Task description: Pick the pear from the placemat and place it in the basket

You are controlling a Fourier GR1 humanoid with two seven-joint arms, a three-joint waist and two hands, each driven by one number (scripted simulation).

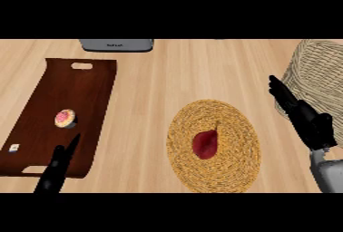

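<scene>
The fingers [285,97] of the right hand [311,124] are straight and hold nothing, raised between the placemat [231,170] and the basket [318,68] at the bench's right edge, probably ready to reach the pear [205,144] lying in the placemat's middle.

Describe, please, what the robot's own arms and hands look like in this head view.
Both hands are black, with slim, segmented fingers. The right hand joins a light grey, rounded forearm through a small grey wrist piece. Of the left hand only dark fingers show at the lower edge; its forearm is out of view. No cables or markings are visible.
</scene>
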